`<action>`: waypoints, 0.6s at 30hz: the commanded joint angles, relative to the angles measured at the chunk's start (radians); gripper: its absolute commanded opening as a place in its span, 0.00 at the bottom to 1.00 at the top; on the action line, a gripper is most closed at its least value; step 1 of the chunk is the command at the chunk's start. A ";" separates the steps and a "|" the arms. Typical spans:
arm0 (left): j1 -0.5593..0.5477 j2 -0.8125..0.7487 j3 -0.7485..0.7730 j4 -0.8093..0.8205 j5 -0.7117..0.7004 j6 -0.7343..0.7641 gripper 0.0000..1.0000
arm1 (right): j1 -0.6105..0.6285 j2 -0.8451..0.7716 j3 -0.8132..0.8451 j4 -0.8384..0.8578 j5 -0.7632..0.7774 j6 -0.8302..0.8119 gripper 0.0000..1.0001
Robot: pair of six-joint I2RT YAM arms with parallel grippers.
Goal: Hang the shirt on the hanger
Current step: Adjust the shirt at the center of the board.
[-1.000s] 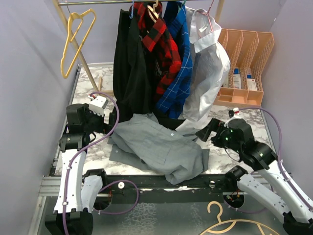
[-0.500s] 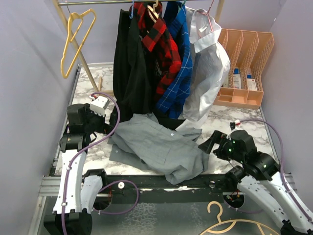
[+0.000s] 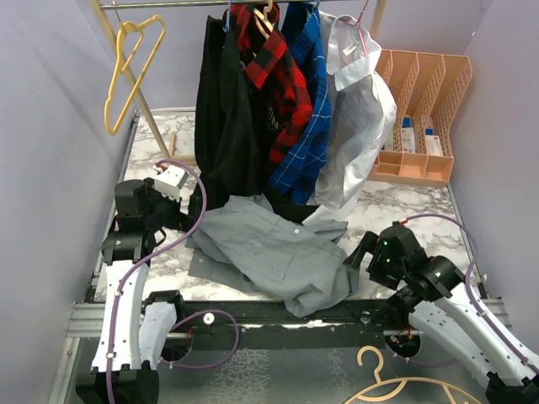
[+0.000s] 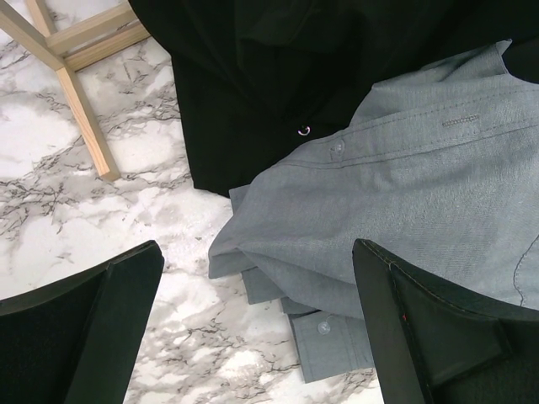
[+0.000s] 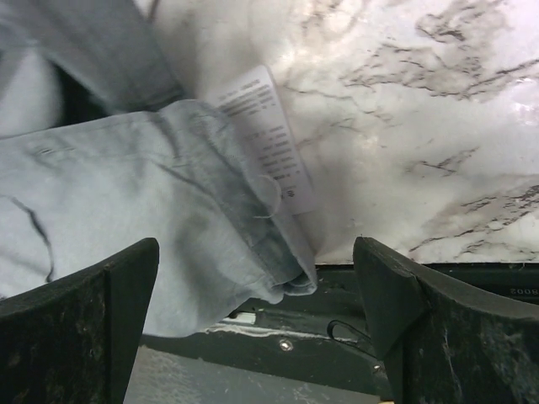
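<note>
Lying crumpled on table point(image 3: 158, 139): lt-grey buttoned shirt point(image 3: 271, 250); L gripper point(image 4: 257, 252), R gripper point(image 5: 257, 246) both spread.

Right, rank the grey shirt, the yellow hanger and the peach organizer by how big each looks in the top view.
1. grey shirt
2. peach organizer
3. yellow hanger, a thin outline; it hangs at another depth, so this holds for looks only.

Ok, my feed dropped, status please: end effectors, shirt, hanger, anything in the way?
Left end effector open, right end effector open, both empty. Shirt crumpled on table. Hanger on rack, far left. Black garment against shirt's far edge.
</note>
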 commanded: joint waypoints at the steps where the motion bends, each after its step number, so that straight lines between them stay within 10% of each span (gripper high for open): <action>1: -0.006 -0.015 0.006 0.011 -0.017 0.001 0.99 | 0.002 0.028 -0.039 0.050 0.076 0.069 0.99; 11: -0.019 -0.008 0.002 0.010 -0.011 0.005 0.99 | 0.002 0.103 -0.107 0.224 0.089 0.030 0.59; 16: -0.022 -0.010 0.001 0.010 -0.012 0.005 0.99 | 0.002 0.219 -0.127 0.330 0.092 -0.032 0.07; 18: -0.023 -0.010 0.005 0.010 -0.016 0.003 0.99 | 0.002 0.262 -0.117 0.367 0.086 -0.069 0.01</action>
